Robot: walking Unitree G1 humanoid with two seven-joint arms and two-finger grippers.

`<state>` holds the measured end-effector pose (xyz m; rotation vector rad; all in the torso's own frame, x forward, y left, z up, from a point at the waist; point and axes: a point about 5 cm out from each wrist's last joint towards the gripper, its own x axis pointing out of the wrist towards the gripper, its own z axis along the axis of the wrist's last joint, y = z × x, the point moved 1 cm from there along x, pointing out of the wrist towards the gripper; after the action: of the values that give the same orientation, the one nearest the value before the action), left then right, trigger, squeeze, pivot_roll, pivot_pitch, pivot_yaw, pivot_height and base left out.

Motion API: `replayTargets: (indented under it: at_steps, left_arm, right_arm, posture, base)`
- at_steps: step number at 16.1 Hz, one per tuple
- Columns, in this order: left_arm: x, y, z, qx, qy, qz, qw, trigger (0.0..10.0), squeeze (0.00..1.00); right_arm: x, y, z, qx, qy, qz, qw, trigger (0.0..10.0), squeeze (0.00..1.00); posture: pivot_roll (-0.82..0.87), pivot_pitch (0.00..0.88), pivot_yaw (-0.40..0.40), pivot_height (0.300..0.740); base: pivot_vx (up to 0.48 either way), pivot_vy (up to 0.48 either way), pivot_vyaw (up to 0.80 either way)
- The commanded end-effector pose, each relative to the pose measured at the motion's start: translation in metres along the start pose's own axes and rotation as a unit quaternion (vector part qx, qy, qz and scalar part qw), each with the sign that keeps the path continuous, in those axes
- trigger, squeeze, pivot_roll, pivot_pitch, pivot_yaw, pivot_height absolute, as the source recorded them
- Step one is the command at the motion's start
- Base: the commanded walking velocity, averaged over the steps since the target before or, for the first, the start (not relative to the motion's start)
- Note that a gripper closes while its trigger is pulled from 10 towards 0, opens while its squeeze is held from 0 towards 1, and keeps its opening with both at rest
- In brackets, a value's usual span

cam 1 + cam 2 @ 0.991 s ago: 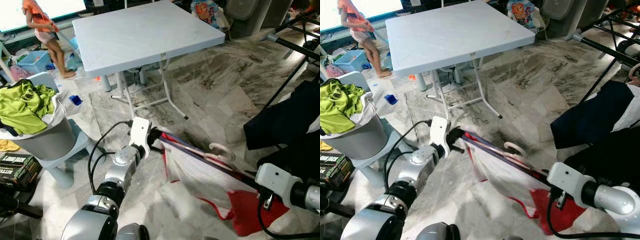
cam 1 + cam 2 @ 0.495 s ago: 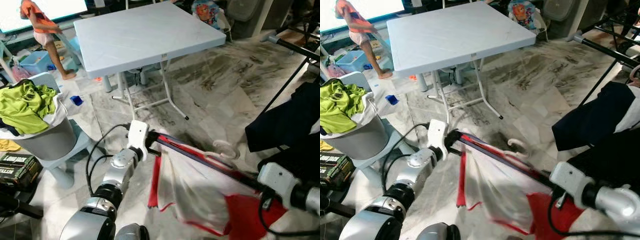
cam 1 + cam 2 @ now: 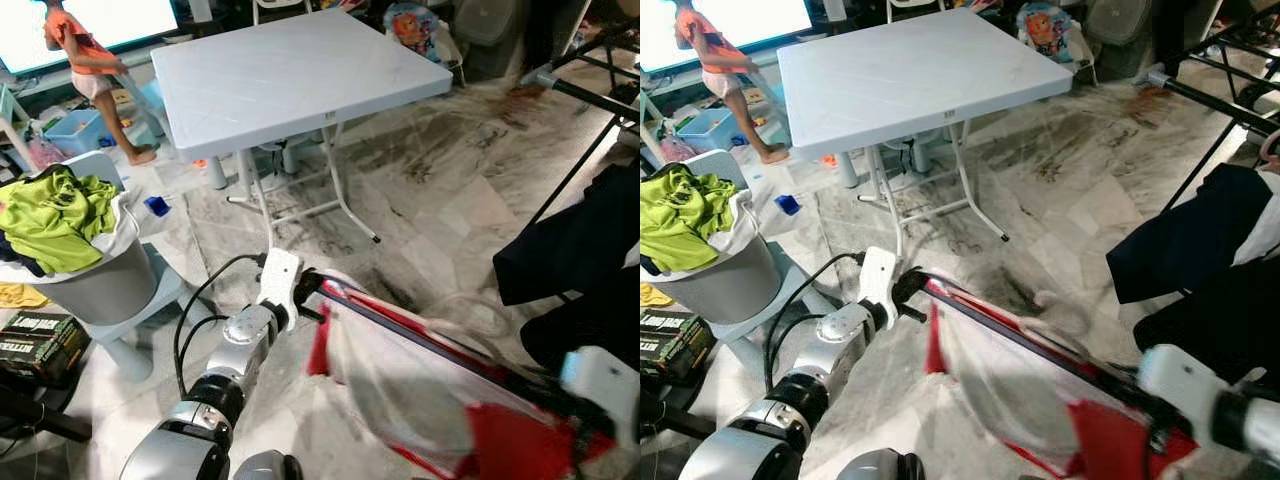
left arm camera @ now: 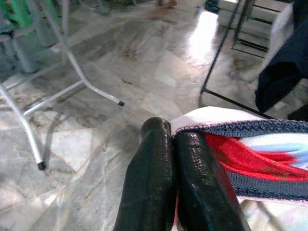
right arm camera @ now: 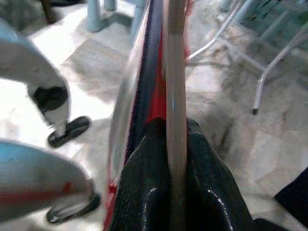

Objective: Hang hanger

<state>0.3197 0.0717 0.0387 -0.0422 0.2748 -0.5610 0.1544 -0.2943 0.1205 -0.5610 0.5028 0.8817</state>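
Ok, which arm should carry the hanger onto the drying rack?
Right, probably. The right gripper is shut on the hanger itself and sits nearest the drying rack. The left gripper pinches the garment at its far end, away from the rack.

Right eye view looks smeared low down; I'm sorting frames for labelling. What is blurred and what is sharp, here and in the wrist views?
Right eye view: garment and right gripper motion-smeared, table sharp. Left wrist view: fingers and hem crisp, floor glare. Right wrist view: hanger soft.
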Motion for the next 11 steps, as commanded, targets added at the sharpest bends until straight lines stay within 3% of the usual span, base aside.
replayTargets:
  at_steps: [1, 3, 7, 9, 11]
  left_arm:
    - [-0.042, 0.098, 0.019, -0.002, -0.027, 0.205, 0.978, 0.0, 0.0]
    - [-0.04, 0.096, 0.018, -0.003, -0.024, 0.202, 0.979, 0.0, 0.0]
    - [-0.034, 0.086, 0.016, -0.009, -0.021, 0.186, 0.982, 0.0, 0.0]
    - [-0.028, 0.08, 0.023, -0.007, -0.035, 0.175, 0.984, 0.0, 0.0]
    - [-0.021, 0.073, 0.034, 0.004, -0.061, 0.162, 0.985, 0.0, 0.0]
  right_arm:
    - [-0.05, -0.018, -0.032, 0.032, 0.136, -0.031, 0.99, 10.0, 0.0]
    - [-0.057, -0.024, -0.031, 0.023, 0.144, -0.036, 0.989, 10.0, 0.0]
    - [-0.048, -0.041, -0.006, 0.017, 0.082, -0.073, 0.994, 10.0, 0.0]
    - [-0.024, -0.031, -0.008, -0.006, 0.094, -0.052, 0.994, 10.0, 0.0]
    - [0.003, -0.004, -0.015, -0.008, 0.114, 0.007, 0.993, 10.0, 0.0]
  posture:
    - [-0.19, 0.0, 0.12, 0.74]
    - [-0.19, 0.0, 0.121, 0.74]
    - [-0.2, 0.0, 0.119, 0.74]
    - [-0.19, 0.0, 0.107, 0.74]
    - [-0.18, 0.0, 0.097, 0.74]
  base:
    - [0.0, 0.0, 0.0]
    - [0.0, 0.0, 0.0]
    - [0.0, 0.0, 0.0]
    - [0.0, 0.0, 0.0]
    - [0.0, 0.0, 0.0]
